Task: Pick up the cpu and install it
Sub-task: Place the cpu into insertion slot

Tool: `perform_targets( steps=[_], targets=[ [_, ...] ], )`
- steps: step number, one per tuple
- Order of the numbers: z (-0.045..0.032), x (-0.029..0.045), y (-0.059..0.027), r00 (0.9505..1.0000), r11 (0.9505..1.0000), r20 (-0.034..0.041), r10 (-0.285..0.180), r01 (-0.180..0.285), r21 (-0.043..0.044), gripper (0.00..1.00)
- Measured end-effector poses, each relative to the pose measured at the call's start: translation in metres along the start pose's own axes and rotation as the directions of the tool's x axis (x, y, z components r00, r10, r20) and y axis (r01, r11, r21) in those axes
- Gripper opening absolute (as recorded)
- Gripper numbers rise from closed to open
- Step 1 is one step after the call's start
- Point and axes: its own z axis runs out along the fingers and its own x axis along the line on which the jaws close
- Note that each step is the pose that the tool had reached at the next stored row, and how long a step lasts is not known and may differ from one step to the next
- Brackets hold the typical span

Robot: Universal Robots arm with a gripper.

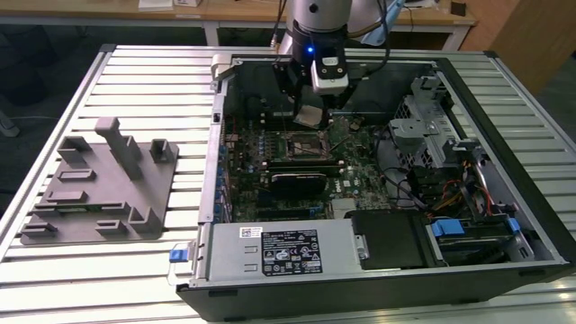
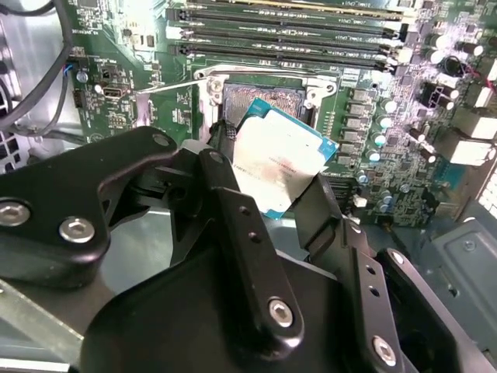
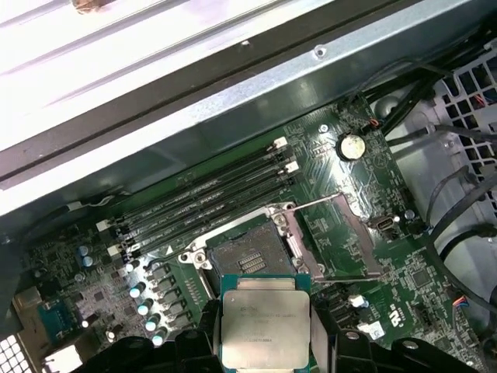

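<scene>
My gripper [image 1: 311, 116] hangs inside the open computer case, shut on the cpu [image 1: 309, 117], a flat square chip with a silver top. In the second wrist view the cpu [image 2: 278, 162] sits clamped between the two black fingers [image 2: 224, 186], tilted, just short of the open socket [image 2: 264, 99]. In the first wrist view the cpu [image 3: 265, 326] hovers close beside the socket [image 3: 250, 252], whose metal load frame [image 3: 342, 237] is swung open to one side. In the exterior view the socket [image 1: 303, 143] lies just below and in front of the gripper.
A grey plastic tray [image 1: 94, 192] with upright posts stands on the slatted table at the exterior view's left. Memory slots [image 3: 202, 203] run beside the socket. A power supply [image 1: 279, 251], drive cage [image 1: 432, 128] and cable bundles [image 1: 450, 192] crowd the case.
</scene>
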Motion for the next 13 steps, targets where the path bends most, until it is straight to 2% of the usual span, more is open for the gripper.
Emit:
perform_targets(
  steps=[6, 10, 13],
  targets=[
    [0.0002, 0.0000, 0.0000, 0.9973, 0.9973, 0.0018, 0.073, -0.073, 0.0023, 0.55],
    [0.0005, 0.0000, 0.0000, 0.9903, 0.9903, 0.0036, 0.139, -0.139, 0.0043, 0.55],
    [0.0006, 0.0000, 0.0000, 0.9817, 0.9817, 0.0050, 0.190, -0.190, 0.0057, 0.55]
  ],
)
